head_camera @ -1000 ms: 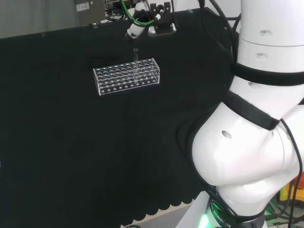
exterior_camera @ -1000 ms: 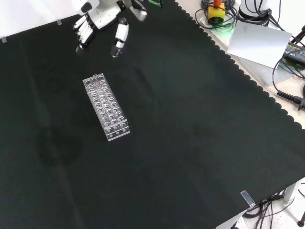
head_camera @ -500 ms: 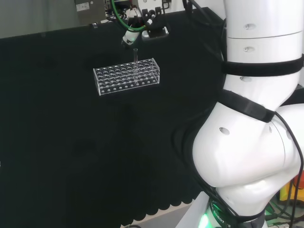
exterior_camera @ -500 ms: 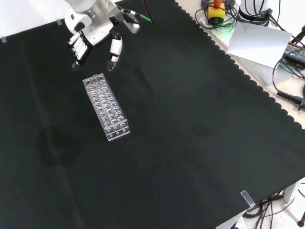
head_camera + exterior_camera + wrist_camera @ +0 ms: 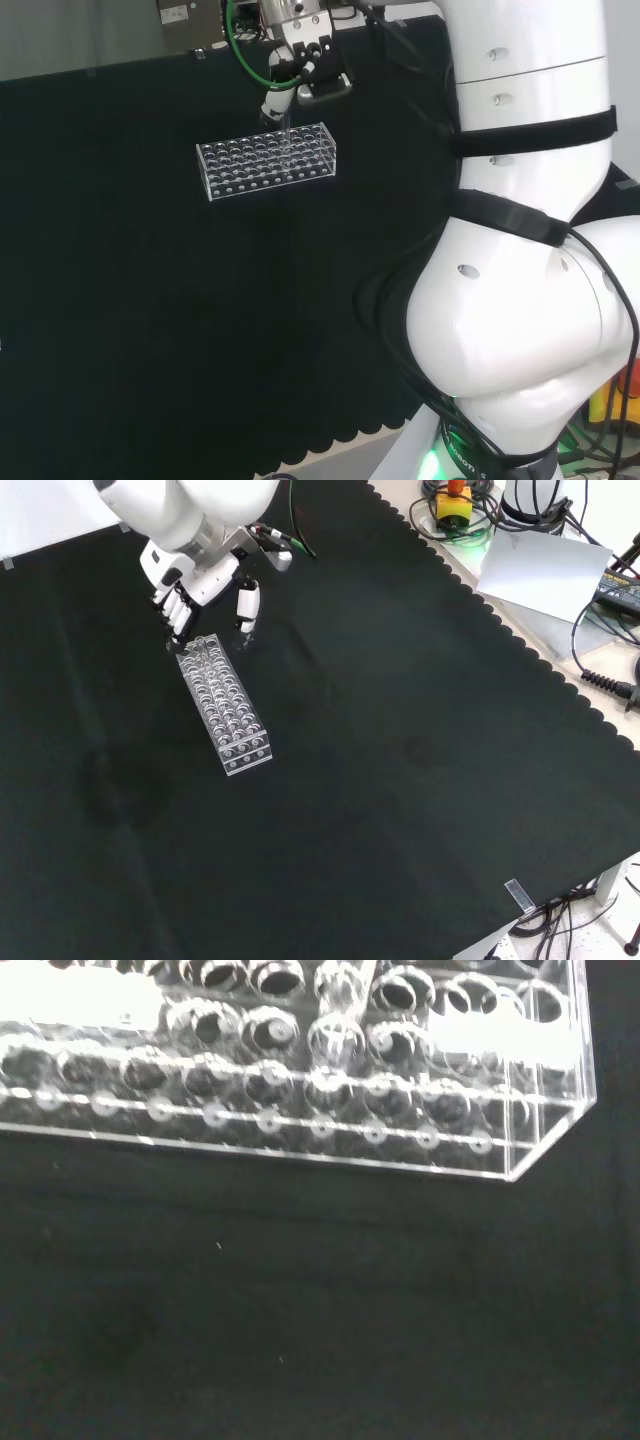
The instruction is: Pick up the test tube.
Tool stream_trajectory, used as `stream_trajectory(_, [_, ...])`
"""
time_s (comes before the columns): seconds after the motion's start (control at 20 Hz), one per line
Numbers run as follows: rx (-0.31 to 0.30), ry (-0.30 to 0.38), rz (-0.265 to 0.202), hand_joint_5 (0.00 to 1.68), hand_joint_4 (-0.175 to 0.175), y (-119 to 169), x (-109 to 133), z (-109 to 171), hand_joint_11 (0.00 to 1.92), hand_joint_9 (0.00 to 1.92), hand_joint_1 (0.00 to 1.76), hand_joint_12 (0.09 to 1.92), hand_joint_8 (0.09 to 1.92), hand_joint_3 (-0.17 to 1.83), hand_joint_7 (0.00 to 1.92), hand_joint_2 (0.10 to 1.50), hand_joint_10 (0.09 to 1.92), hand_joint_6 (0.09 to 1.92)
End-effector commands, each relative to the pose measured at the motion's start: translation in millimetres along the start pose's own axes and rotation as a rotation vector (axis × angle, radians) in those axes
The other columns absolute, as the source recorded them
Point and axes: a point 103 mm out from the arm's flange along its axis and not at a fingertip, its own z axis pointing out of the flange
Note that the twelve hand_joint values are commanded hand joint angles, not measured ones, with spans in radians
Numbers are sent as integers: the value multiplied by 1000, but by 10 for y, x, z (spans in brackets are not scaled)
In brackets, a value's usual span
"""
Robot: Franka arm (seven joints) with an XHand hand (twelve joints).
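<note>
A clear test tube (image 5: 287,142) stands upright in a clear plastic rack (image 5: 267,161), towards the rack's right end in the head view. The black and white hand (image 5: 291,52) hangs just above the tube, with one fingertip (image 5: 275,106) close to the tube's top. In the front view the hand (image 5: 197,573) is over the rack's (image 5: 226,707) far end, open, with the fingers (image 5: 176,607) on one side and the thumb (image 5: 247,601) on the other. They hold nothing. The wrist view has the rack (image 5: 300,1090) close below, with the tube (image 5: 341,1005) rising from one of its holes.
Black cloth covers the bench all round the rack. The arm's big white links (image 5: 520,250) stand at the head view's right. Beyond the cloth's scalloped edge, cables and a grey sheet (image 5: 540,565) lie at the front view's top right.
The hand has come down and towards the rack, from beyond its far end to just over the tube. The arm's upper links have swung left in the head view. The rack and tube stay put.
</note>
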Motion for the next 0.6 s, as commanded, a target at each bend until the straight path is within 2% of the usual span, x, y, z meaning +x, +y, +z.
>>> stream_trajectory(0.05, [27, -36, 14, 450, -114, 10, -52, 101, 63, 338, 687, 1563, 897, 187, 430, 925, 898, 87])
stream_trajectory(0.3, [-2, -8, 16, 465, -114, 15, -78, 127, 80, 371, 712, 1550, 887, 203, 506, 912, 885, 87])
stream_trajectory(0.6, [-52, 24, 14, 510, -118, 49, -53, 105, 175, 511, 779, 1505, 864, 268, 674, 870, 824, 139])
